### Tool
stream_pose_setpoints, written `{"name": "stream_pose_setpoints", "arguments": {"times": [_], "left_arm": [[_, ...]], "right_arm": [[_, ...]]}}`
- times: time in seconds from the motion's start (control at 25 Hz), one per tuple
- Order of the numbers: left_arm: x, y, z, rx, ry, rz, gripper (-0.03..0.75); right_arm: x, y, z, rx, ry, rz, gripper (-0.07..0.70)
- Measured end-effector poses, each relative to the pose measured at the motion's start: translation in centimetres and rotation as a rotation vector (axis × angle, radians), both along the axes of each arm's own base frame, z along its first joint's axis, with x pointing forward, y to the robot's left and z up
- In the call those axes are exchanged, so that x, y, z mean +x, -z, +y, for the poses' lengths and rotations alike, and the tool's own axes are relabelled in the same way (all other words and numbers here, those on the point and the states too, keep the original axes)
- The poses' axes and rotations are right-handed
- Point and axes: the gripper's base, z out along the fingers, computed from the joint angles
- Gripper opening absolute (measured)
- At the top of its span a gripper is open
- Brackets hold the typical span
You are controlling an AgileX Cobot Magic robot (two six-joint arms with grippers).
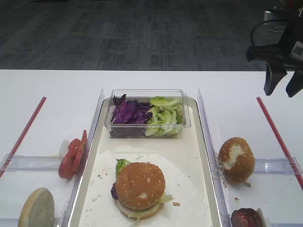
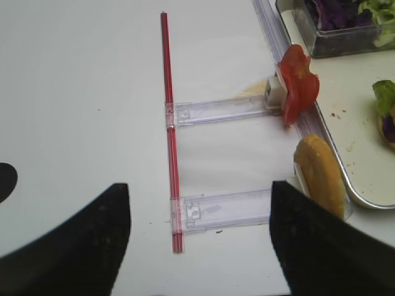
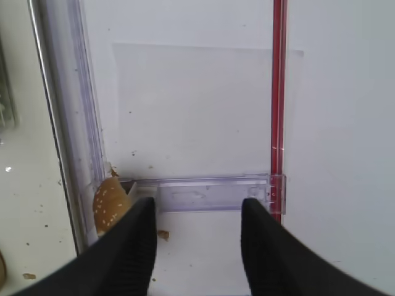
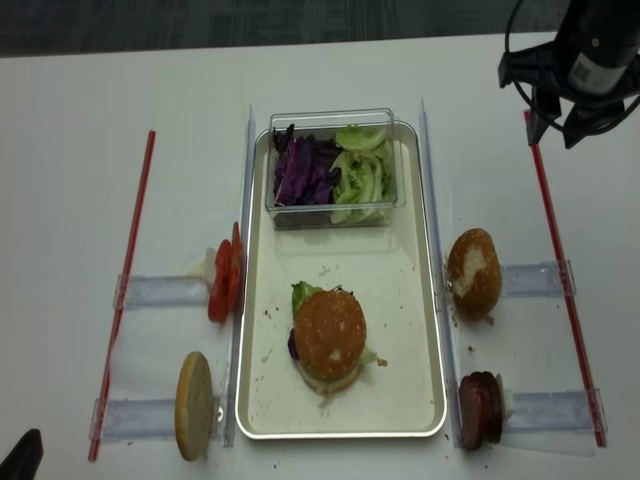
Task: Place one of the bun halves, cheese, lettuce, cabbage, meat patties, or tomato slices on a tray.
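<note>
clear box (image 1: 147, 115) w/ cabbage (image 1: 129, 112) + lettuce (image 1: 164, 115) sits at tray's (image 1: 201, 156) far end; bun top (image 1: 140, 185) caps the stack on tray. torn bun (image 1: 236, 159), patties (image 4: 481, 409) rt of tray. right gripper (image 3: 197, 246) raised over rt side, jaws apart, empty. left gripper (image 2: 200, 246) open, empty, off tray's near left corner.

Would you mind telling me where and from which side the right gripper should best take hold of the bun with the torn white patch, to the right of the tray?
Probably from straight above, closing across the rounded edges. The bun with the torn white patch stands tilted on edge against the narrow clear side tray, just right of the tray, so its rim is exposed upward. The right gripper, jaws open and empty, hangs well behind it.
</note>
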Motion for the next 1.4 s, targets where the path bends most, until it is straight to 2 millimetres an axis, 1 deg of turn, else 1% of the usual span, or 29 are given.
{"name": "stream_pose_setpoints", "arguments": {"times": [0.36,0.44,0.6,0.68,0.88,1.0,1.28,1.4], "left_arm": [[0.0,0.0,0.0,0.000,0.000,0.000,0.481],[0.0,0.0,0.0,0.000,0.000,0.000,0.481],[0.0,0.0,0.0,0.000,0.000,0.000,0.481],[0.0,0.0,0.0,0.000,0.000,0.000,0.481],[0.0,0.0,0.0,0.000,0.000,0.000,0.481],[0.0,0.0,0.0,0.000,0.000,0.000,0.481],[0.0,0.0,0.0,0.000,0.000,0.000,0.481],[0.0,0.0,0.0,0.000,0.000,0.000,0.481]], "right_arm": [[0.0,-0.1,-0.4,-0.013,-0.010,-0.003,0.341],[-0.2,-0.4,-0.4,-0.013,-0.009,-0.013,0.341],[-1.1,-0.7,-0.5,-0.012,-0.009,-0.017,0.341],[-2.3,-0.7,-0.5,-0.013,-0.009,-0.005,0.341],[-6.3,-1.8,-0.8,-0.013,-0.015,-0.023,0.341],[-8.4,-2.0,-1.0,-0.015,-0.017,-0.025,0.341],[-12.0,-2.4,-1.2,0.003,-0.014,-0.048,0.340],[-13.4,-2.6,-1.2,0.010,-0.013,-0.067,0.326]]}}
